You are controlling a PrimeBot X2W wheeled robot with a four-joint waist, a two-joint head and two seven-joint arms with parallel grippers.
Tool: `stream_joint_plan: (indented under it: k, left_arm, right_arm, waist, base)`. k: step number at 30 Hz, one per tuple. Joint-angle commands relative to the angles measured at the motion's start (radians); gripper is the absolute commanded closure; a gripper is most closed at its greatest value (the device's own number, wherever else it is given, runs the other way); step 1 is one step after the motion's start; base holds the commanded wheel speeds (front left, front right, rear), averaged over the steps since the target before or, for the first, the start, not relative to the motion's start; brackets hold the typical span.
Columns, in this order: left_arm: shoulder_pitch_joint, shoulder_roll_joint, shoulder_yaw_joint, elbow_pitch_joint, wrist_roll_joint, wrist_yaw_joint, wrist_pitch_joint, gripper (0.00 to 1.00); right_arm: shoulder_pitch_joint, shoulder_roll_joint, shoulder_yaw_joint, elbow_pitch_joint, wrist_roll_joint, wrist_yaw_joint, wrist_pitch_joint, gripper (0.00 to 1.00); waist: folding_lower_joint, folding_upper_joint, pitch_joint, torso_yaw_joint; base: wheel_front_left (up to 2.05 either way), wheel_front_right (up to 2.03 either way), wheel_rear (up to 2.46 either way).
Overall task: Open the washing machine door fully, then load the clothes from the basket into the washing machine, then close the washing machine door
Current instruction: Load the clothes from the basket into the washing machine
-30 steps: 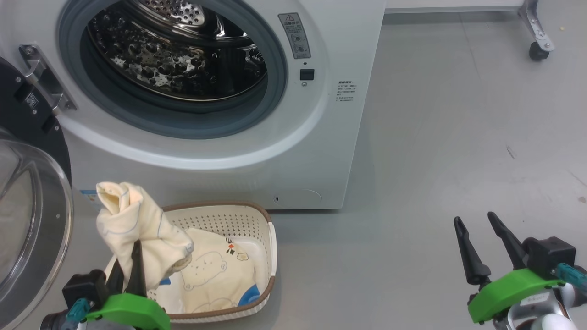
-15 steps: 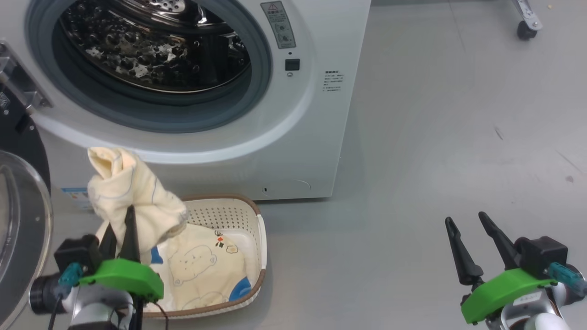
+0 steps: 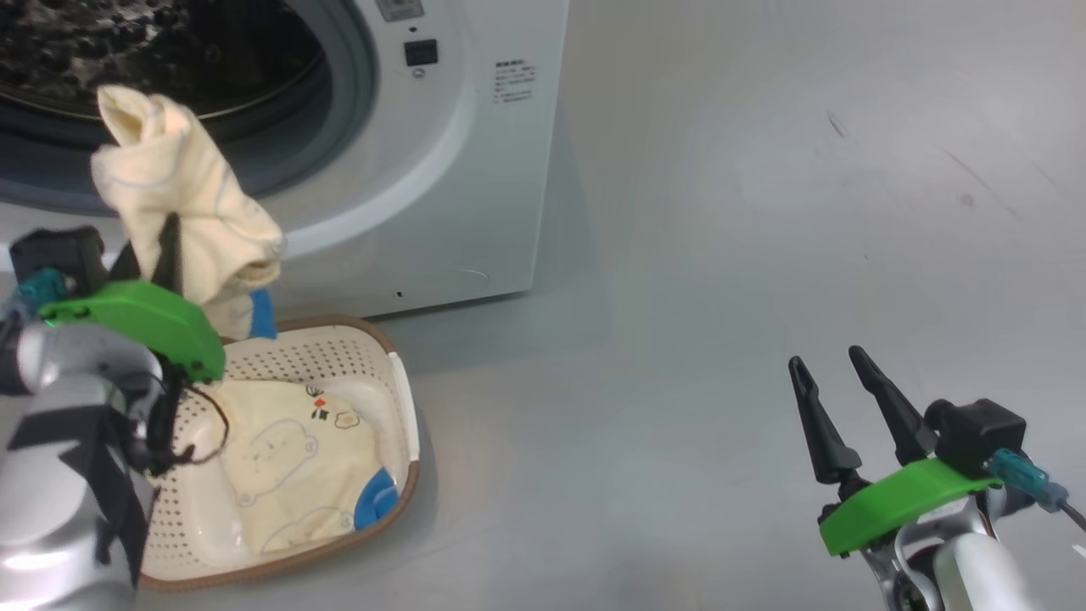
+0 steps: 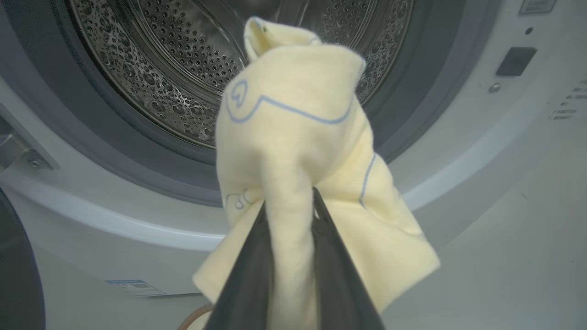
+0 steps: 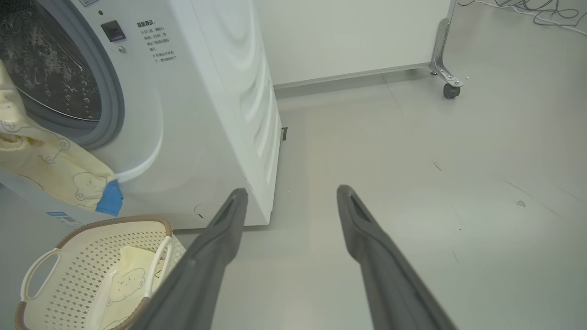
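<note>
Left gripper (image 3: 153,242) grips a pale yellow garment (image 3: 170,170), raised before the open washing machine (image 3: 475,170) at far left. We note the basket (image 3: 403,424) near it, holding more clothes (image 3: 288,458). Right gripper (image 3: 825,356) hangs wide and empty, near right.

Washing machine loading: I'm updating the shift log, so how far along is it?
Done: the washing machine door is open, the steel drum exposed. In hand: the left tool is shut on a pale yellow garment, held up before the drum opening. Left: a bear-print garment with a blue patch lies in the basket; then closing the door. The right tool hangs open, empty.
</note>
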Motion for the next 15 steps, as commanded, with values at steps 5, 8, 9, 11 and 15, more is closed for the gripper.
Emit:
stream_joint_plan:
  k: [5, 8, 9, 11, 15]
  left_arm:
    - [-0.217, 0.124, 0.06, 0.068, -0.01, -0.032, 0.092, 1.0]
    - [-0.303, 0.164, 0.069, 0.123, -0.015, -0.043, 0.133, 1.0]
    - [-0.329, 0.177, 0.072, 0.138, -0.016, -0.045, 0.146, 1.0]
    - [-0.379, 0.2, 0.074, 0.163, -0.016, -0.053, 0.155, 1.0]
    - [-0.456, 0.235, 0.075, 0.187, -0.005, -0.057, 0.148, 1.0]
  right_arm:
    - [-0.077, -0.015, 0.054, 0.012, 0.043, 0.0, -0.047, 0.0]
    - [-0.101, -0.015, 0.076, 0.035, 0.064, 0.0, -0.064, 0.0]
    - [-0.109, -0.015, 0.085, 0.039, 0.072, 0.0, -0.069, 0.0]
    - [-0.122, -0.015, 0.096, 0.05, 0.084, 0.0, -0.077, 0.0]
    - [-0.141, -0.015, 0.113, 0.064, 0.101, 0.0, -0.085, 0.0]
  waist:
    - [0.0, 0.0, 0.135, -0.112]
    - [0.0, 0.0, 0.177, -0.141]
    - [0.0, 0.0, 0.193, -0.151]
    - [0.0, 0.0, 0.216, -0.166]
    - [0.0, 0.0, 0.257, -0.187]
  base:
    - [0.0, 0.0, 0.0]
    - [0.0, 0.0, 0.0]
    - [0.0, 0.0, 0.0]
    - [0.0, 0.0, 0.0]
    - [0.0, 0.0, 0.0]
